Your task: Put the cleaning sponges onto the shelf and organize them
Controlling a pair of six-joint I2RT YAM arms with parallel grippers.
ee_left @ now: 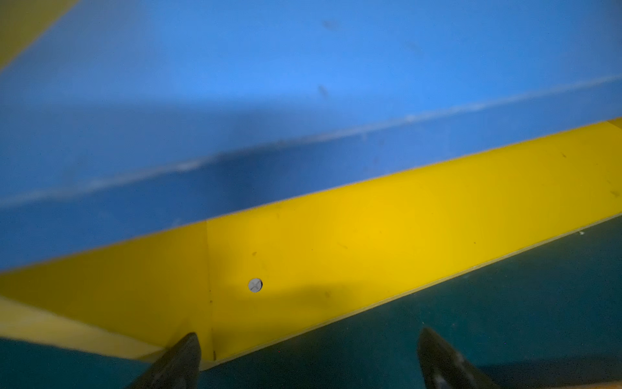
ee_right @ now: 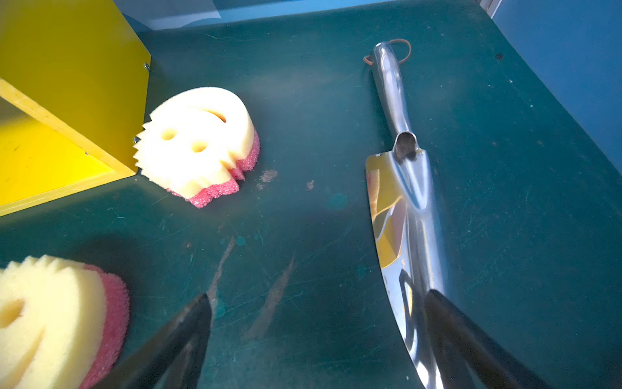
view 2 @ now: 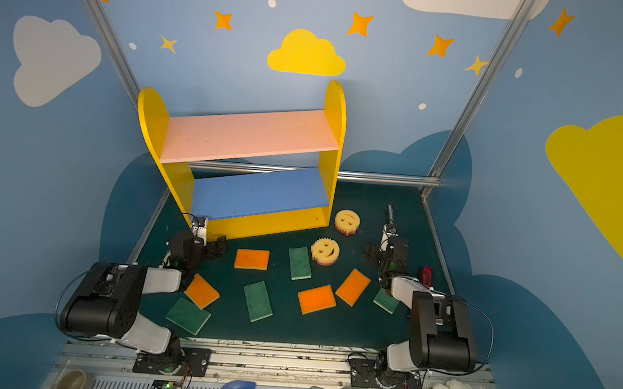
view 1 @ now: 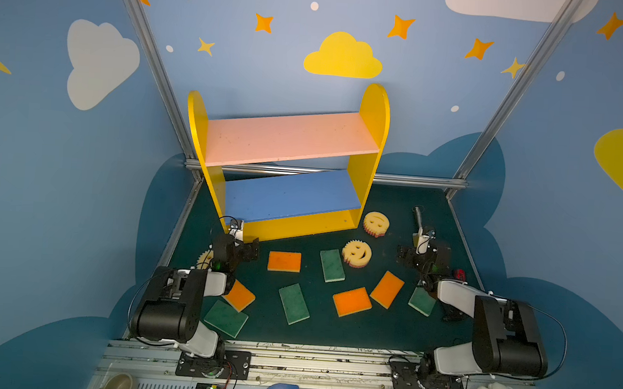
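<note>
Right wrist view is showing the right fingers (ee_right: pixel 468 340) spread empty over a metal trowel (ee_right: pixel 404 188); the left fingers (ee_left: pixel 178 360) are gaping empty too. Sponges (view 1: pixel 284 261) are lying scattered on the table (view 1: pixel 330 332), the shelf (view 1: pixel 291 137) bare. Closing here would be risking the trowel, not the smiley sponge (ee_right: pixel 198 141).

Dark green worktop (view 1: pixel 386 332), scuffed. Blue walls (view 1: pixel 273 69) behind and either side of it: yellow cloud (view 1: pixel 343 57), white clouds (view 1: pixel 99 64), orange stars (view 1: pixel 401 26). Aluminium frame posts (view 1: pixel 154 60) rise from its back corners. Bright light.
</note>
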